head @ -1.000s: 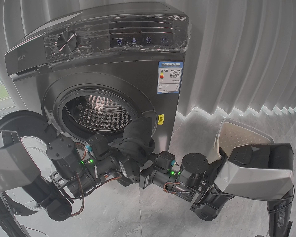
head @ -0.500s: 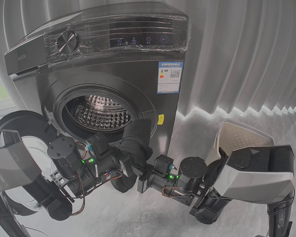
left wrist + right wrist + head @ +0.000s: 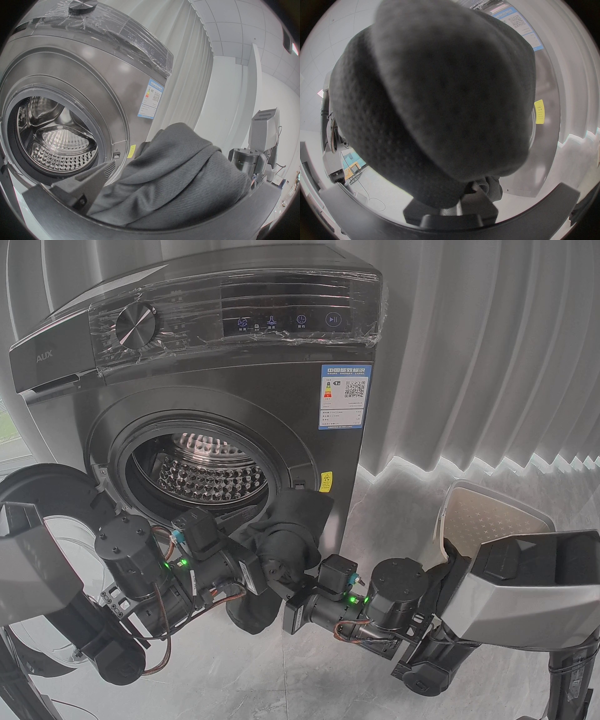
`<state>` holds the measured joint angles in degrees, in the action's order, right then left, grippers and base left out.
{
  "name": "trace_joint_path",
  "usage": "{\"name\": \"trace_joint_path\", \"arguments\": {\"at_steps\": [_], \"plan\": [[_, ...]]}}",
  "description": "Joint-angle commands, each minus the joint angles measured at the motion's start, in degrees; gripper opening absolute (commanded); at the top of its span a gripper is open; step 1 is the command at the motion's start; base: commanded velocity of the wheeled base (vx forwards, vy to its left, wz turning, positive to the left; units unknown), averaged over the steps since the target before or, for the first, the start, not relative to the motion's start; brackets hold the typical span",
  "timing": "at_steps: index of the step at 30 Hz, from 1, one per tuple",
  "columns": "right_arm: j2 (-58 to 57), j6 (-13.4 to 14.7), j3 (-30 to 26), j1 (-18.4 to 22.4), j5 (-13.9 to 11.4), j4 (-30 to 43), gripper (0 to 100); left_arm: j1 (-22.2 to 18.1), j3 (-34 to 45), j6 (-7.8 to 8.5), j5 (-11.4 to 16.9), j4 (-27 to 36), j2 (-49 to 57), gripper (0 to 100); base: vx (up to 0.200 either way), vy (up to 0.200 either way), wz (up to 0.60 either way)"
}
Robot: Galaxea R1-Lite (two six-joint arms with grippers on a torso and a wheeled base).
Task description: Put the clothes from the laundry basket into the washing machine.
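Washing machine: a grey front-loader (image 3: 250, 384) stands on the tiled floor (image 3: 381, 515), with plastic film over its control panel.
Door: the round door (image 3: 37, 490) is swung open to the robot's left.
Drum: the steel drum (image 3: 206, 474) is in plain sight through the opening, and no cloth can be seen inside.
Garment: a dark grey knit garment (image 3: 294, 524) is bunched up in front of the machine, just beside the lower right rim of the opening and outside the drum. One fold hangs down toward the floor.
Right gripper: the right gripper (image 3: 289, 596) sits under the bundle with its jaws clenched on the cloth, which rises in a mound above it.
Left gripper: the left gripper (image 3: 267, 580) is close beside the right one, with the garment draped over it. Its jaws are wide open.
Laundry basket: a pale laundry basket (image 3: 484, 512) stands on the floor well right of the machine, partly behind the right arm.
Backdrop: a white pleated curtain (image 3: 487, 352).
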<state>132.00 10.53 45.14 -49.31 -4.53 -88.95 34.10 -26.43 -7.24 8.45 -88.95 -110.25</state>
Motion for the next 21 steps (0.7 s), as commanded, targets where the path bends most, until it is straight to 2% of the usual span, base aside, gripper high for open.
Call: {"name": "trace_joint_path", "arguments": {"at_steps": [1, 4, 7, 9, 11, 17, 21], "plan": [[-3.59, 0.28, -3.22, 0.8, 1.28, 0.01, 0, -2.63, 0.06, -0.05, 0.08, 0.01, -0.05, 100, 0.0, 0.0, 0.0], [-6.23, 0.72, -5.77, 1.5, 1.55, 0.01, 0, -7.38, -0.82, -0.49, 0.78, 0.01, 0.04, 100, 0.0, 0.0, 0.0], [-7.99, 0.72, -6.82, 1.67, 1.55, 0.01, 0, -9.93, -1.08, -1.9, 1.92, -0.08, 0.65, 100, 0.0, 0.0, 0.0], [-8.43, 0.72, -7.0, 1.94, 1.55, 0.1, 0, -10.63, -0.11, -2.69, 4.12, -0.08, 0.83, 100, 0.0, 0.0, 0.0], [-8.51, 0.72, -7.0, 2.29, 1.55, 0.1, 0, -10.89, 1.2, -2.69, 6.14, -0.08, 0.74, 100, 0.0, 0.0, 0.0], [-8.25, 0.72, -7.0, 3.26, 1.55, 0.1, 0, -10.98, 2.96, -2.69, 7.2, -0.08, 0.92, 100, 0.0, 0.0, 0.0], [-7.99, 0.63, -6.73, 3.96, 1.55, 0.1, 0, -10.1, 5.34, -2.34, 9.31, -0.08, 1.79, 100, 0.0, 0.0, 0.0]]}}
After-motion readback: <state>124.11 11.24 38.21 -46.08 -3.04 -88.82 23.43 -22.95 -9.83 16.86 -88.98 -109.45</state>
